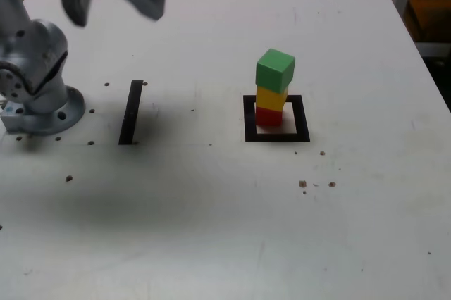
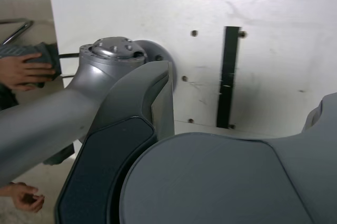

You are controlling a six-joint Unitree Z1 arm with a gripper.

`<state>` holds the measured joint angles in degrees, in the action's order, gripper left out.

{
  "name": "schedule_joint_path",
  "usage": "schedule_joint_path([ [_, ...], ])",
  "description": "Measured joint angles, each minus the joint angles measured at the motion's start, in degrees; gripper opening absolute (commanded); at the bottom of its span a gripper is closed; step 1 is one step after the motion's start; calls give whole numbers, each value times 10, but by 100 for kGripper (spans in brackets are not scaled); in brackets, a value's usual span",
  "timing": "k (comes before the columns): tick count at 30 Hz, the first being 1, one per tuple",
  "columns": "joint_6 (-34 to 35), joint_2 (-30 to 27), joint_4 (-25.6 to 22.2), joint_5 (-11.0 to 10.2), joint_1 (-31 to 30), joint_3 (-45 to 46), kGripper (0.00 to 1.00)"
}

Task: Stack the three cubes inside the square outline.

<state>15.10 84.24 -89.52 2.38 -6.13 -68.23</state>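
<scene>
**Stack standing, arm clear**

Looks finished, or all but. Three cubes in one column: red (image 1: 268, 115) at the bottom, yellow (image 1: 271, 96) on it, green (image 1: 275, 70) on top. Red resting on the white centre of the outline (image 1: 276, 136), toward its side on the exterior view's left, near or touching the tape there; hard to say whether wholly inside the inner edge. Not a tidy tower: green twisted a little against yellow and overhanging slightly, the column seeming to lean toward the exterior view's right. Upright all the same, with nothing touching it.

Gripper (image 1: 113, 5) high at the top of the exterior view's left, well apart from the stack, jaws spread wide and nothing between them. Base (image 1: 42, 103) bolted to the table (image 1: 211, 229) at the exterior view's left. Strip (image 1: 131, 112) of black tape lying between base and outline, bare. In the wrist view only the arm's own grey shells, the base, the strip (image 2: 227, 77) and part of the table; no cubes there. Hand (image 2: 21, 71) of a person on a dark object beyond the table edge, a second hand (image 2: 25, 196) lower down.

Left to do, by judgement: nothing beyond leaving the stack alone. Main risk a topple from the skewed green cube if jolted.

No containers anywhere; the outline the only bounded spot, holding the column and nothing else.
</scene>
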Motion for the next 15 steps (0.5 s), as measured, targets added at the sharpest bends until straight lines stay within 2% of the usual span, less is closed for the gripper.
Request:
schedule_joint_path([
  [6, 2, -35, 83, 13, 40, 121, 100],
  [10, -8, -51, 113, -11, 76, 167, 100],
  [15, -20, -45, 123, -25, 101, 181, 100],
])
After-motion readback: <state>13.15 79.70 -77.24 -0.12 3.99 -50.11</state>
